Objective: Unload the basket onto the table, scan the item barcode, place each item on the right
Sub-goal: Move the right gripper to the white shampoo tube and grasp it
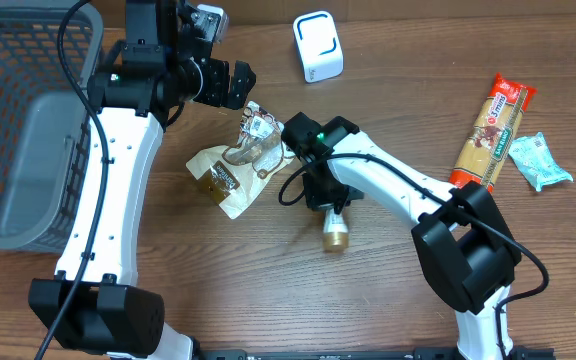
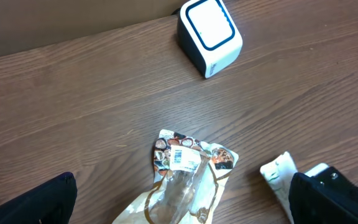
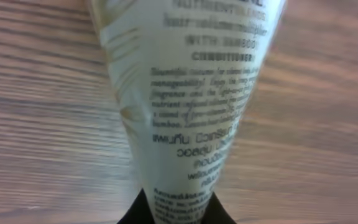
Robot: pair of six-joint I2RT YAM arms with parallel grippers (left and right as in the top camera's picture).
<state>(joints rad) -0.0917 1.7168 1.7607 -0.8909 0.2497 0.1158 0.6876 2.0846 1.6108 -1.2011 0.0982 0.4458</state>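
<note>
My right gripper is shut on a white tube with a gold cap, near the middle of the table. The right wrist view is filled by the tube and its printed text, and the dark fingertips pinch its lower end; no barcode shows there. The white scanner with a blue-edged window stands at the back, also seen in the left wrist view. My left gripper hangs open above the table, its fingers spread wide over a crumpled snack bag.
The snack bag lies left of the tube. A grey basket fills the left edge. A long pasta packet and a teal packet lie at the right.
</note>
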